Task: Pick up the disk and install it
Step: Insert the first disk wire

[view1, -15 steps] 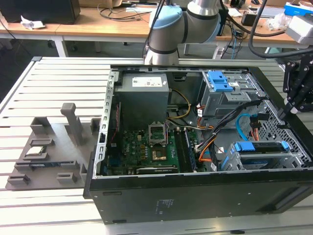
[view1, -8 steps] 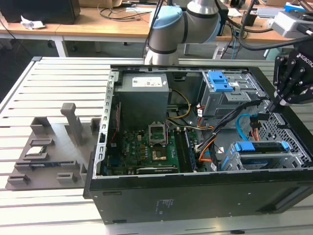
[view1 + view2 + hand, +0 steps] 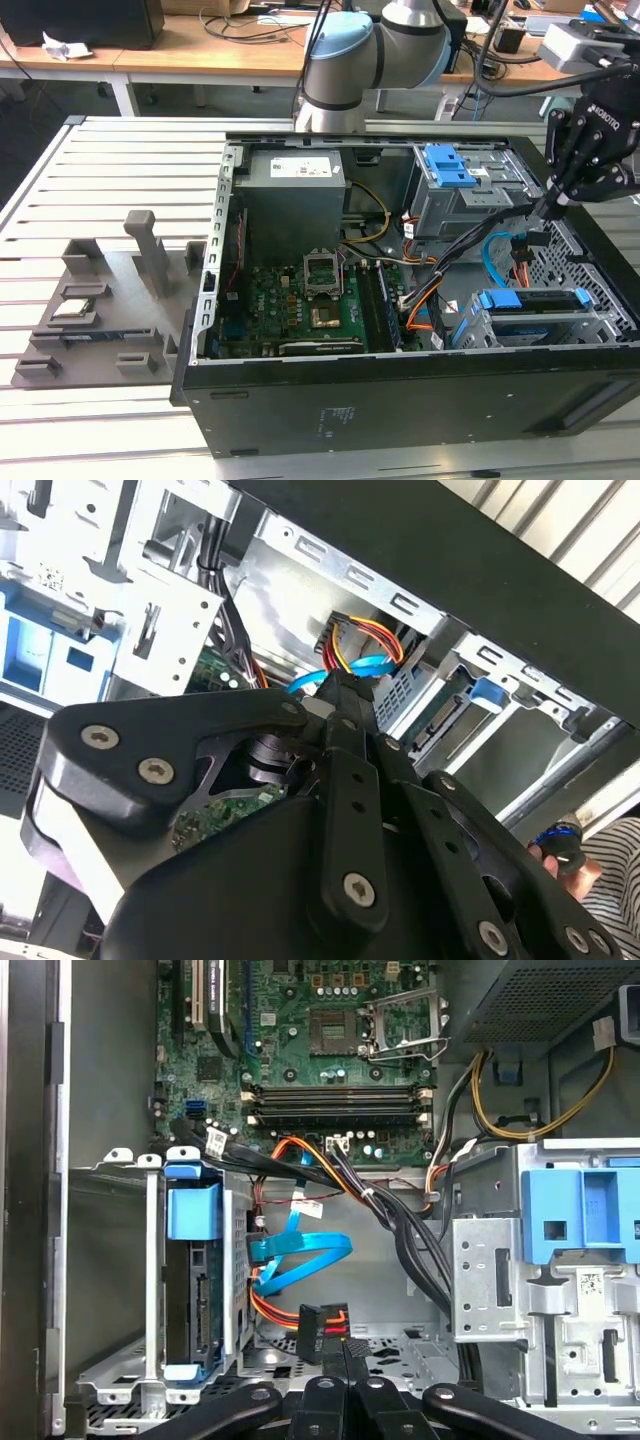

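The disk [image 3: 528,300] sits in the lower drive cage at the front right of the open computer case, its blue carrier rail showing. In the first wrist view the disk [image 3: 192,1290] stands edge-on inside that cage. My gripper [image 3: 545,208] hangs over the case's right side, above and behind the cage. Its fingers are shut above a black cable connector [image 3: 322,1333] with red, orange and yellow wires. The same connector [image 3: 345,692] lies in the case beyond the closed fingertips [image 3: 350,780] in the second wrist view. The gripper [image 3: 345,1372] is a short way from the disk's cage.
A blue data cable [image 3: 300,1255] loops beside the cage. An upper drive bay with blue latches [image 3: 450,165], the power supply [image 3: 295,195] and the motherboard [image 3: 305,300] fill the case. A grey fixture holding a small silver chip [image 3: 75,307] stands on the exterior view's left.
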Motion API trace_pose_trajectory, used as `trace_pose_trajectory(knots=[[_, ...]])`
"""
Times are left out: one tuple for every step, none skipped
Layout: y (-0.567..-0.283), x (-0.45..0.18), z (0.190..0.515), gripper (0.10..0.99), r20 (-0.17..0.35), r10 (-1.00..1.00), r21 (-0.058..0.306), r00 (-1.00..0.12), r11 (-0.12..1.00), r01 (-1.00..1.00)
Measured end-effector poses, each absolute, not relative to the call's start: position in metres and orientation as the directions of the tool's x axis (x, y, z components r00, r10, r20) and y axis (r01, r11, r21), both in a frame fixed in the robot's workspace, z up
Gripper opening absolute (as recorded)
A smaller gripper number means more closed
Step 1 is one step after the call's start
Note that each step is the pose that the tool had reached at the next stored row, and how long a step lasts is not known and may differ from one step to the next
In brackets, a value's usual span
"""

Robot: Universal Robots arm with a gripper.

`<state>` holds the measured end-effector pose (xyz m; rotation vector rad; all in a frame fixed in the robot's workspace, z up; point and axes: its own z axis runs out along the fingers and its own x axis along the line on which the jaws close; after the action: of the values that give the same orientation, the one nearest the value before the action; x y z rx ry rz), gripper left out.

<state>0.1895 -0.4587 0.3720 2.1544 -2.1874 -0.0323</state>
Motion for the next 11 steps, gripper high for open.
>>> trace_pose_trajectory(knots=[[-0.458,0.19,0.371,0.106,0.036,-0.999,0.065,-0.014,0.016,-0.998],[-0.458,0.19,0.37,0.106,0.036,-0.999,0.065,-0.014,0.016,-0.998],[-0.458,0.19,0.37,0.106,0.036,-0.999,0.065,-0.014,0.016,-0.998],[-0.458,0.19,0.37,0.106,0.036,-0.999,0.065,-0.014,0.016,-0.998],[-0.458,0.19,0.37,0.106,0.036,-0.999,0.065,-0.014,0.016,-0.998],[-0.458,0.19,0.37,0.106,0.036,-0.999,0.065,-0.014,0.016,-0.998],[-0.458,0.19,0.37,0.106,0.037,-0.999,0.065,-0.014,0.016,-0.998],[-0.458,0.19,0.37,0.114,0.037,-0.999,0.065,-0.014,0.016,-0.998],[-0.458,0.19,0.37,0.235,0.037,-0.999,0.065,-0.014,0.016,-0.998],[-0.458,0.19,0.37,0.294,0.037,-0.999,0.065,-0.014,0.016,-0.998],[-0.448,0.19,0.369,0.361,0.037,-0.999,0.065,-0.014,0.016,-0.998]])
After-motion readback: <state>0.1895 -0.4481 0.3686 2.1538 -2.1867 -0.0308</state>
